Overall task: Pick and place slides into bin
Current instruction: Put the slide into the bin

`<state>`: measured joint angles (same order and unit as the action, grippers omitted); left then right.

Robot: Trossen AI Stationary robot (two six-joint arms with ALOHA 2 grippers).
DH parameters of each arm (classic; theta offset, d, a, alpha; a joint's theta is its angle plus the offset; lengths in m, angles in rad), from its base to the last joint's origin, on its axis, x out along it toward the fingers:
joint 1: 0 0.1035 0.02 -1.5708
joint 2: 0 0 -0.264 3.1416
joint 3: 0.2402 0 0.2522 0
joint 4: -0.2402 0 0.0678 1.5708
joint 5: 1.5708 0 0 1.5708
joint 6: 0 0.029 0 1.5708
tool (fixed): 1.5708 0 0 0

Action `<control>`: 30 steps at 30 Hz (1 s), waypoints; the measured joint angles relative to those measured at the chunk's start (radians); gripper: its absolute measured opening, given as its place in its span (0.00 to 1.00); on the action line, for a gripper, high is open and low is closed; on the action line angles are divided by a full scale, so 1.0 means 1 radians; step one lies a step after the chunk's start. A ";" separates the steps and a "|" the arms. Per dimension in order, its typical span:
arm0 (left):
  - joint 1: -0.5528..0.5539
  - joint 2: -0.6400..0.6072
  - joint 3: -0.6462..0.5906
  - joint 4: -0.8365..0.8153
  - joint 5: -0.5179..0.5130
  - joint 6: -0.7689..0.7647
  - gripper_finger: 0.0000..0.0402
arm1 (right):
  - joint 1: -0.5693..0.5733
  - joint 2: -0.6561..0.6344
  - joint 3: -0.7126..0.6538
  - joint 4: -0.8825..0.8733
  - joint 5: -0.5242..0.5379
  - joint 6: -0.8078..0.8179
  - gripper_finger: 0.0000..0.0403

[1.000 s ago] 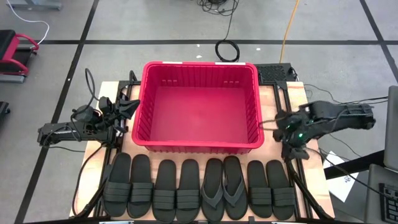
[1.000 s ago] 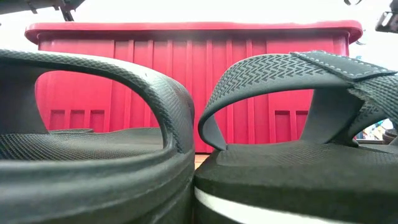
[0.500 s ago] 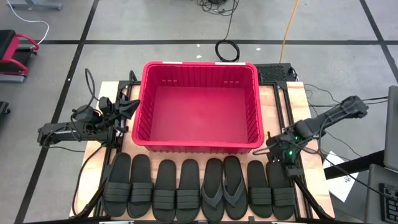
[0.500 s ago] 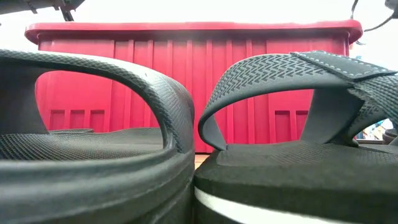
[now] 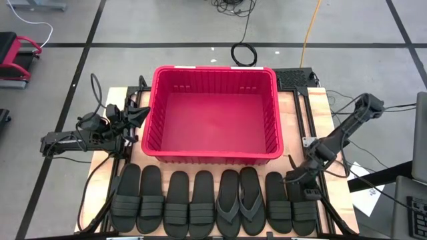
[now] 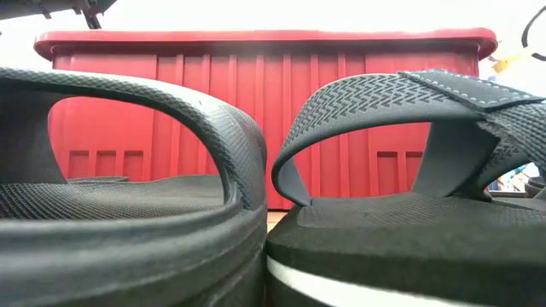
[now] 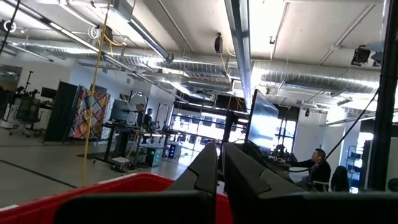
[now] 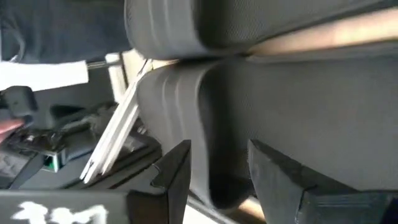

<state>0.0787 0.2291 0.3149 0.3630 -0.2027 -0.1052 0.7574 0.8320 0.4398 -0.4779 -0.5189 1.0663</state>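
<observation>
The right hand [image 5: 301, 179] has swung down from beside the bin [image 5: 212, 152] to the outermost slide [image 5: 302, 195], fingers released, straddling its edge. First pick begins; the bin is empty. Left hand [image 5: 137, 115] waits clenched beside the bin.

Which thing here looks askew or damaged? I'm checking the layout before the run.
Nothing stands out. Eight black rubber sandals lie in a neat row before the empty, square-set red plastic bin. The right gripper is over the rightmost sandal; the left gripper waits beside the bin.
</observation>
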 joint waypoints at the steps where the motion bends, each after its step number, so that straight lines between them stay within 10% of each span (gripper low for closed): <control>1: 0.000 0.000 0.000 0.000 0.000 0.005 0.06 | 0.011 0.002 -0.005 0.025 0.007 0.003 0.37; 30: 0.000 0.000 0.000 -0.001 0.001 0.025 0.06 | 0.188 0.170 -0.198 0.689 0.038 0.305 0.27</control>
<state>0.0785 0.2291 0.3149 0.3618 -0.2020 -0.0807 0.9459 1.0016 0.2420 0.2114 -0.4809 1.3708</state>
